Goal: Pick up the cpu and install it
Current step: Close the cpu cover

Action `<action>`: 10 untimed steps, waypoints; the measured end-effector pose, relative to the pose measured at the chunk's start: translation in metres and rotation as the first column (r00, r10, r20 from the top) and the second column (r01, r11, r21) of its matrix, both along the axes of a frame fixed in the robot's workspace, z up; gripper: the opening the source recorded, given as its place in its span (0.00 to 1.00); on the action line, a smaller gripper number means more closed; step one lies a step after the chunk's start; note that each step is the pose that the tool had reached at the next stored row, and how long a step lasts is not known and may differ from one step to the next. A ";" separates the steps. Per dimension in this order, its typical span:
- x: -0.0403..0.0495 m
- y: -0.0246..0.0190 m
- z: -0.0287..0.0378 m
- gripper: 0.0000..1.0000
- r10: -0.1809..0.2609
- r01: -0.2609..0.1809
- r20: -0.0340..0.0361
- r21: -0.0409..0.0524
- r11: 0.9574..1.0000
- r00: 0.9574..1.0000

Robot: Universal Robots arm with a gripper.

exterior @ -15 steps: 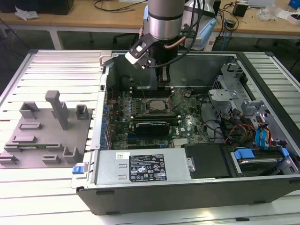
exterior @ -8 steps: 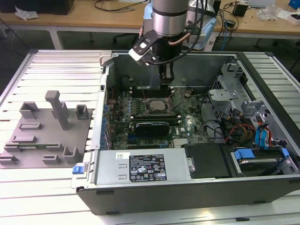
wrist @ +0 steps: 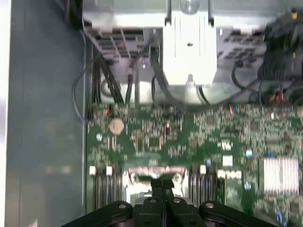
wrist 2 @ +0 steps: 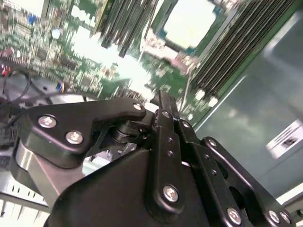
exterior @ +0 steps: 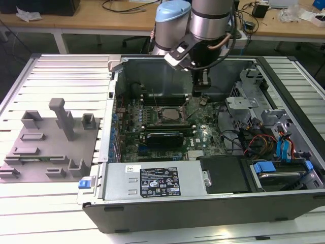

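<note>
One cpu (exterior: pixel 170 114) on motherboard (exterior: pixel 203 136); one gripper (exterior: pixel 198 93) near it, jaws together.

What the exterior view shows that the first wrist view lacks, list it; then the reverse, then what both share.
Exterior view: the grey plastic fixture plate beside the open case, and the white printed sticker. First wrist view: a round silver coin cell. Both: the green motherboard and the black gripper above it.
</note>
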State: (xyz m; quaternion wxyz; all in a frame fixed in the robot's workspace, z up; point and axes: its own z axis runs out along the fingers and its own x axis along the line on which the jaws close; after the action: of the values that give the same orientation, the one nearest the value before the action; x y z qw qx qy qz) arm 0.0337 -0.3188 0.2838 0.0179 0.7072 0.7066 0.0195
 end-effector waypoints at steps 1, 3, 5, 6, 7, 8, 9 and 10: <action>0.0055 0.0000 0.0000 0.11 0.000 0.000 -0.001 0.000 1.000 1.000; 0.0138 0.0000 -0.0001 0.11 0.000 0.000 -0.002 0.000 1.000 1.000; 0.0214 0.0000 -0.0007 0.11 0.000 0.000 -0.003 0.000 1.000 1.000; 0.0242 0.0000 -0.0017 0.11 0.000 0.000 -0.003 0.000 1.000 1.000; 0.0272 0.0000 -0.0040 0.11 0.000 0.000 -0.005 0.000 1.000 1.000; 0.0292 0.0000 -0.0059 0.11 0.000 0.000 -0.005 0.000 1.000 1.000; 0.0302 -0.0001 -0.0086 0.11 0.000 0.000 -0.006 0.000 1.000 1.000; 0.0306 -0.0001 -0.0114 0.11 0.000 0.000 -0.007 0.000 1.000 1.000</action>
State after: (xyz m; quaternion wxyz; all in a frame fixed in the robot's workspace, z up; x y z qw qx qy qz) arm 0.0643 -0.3188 0.2724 0.0154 0.7073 0.7065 0.0169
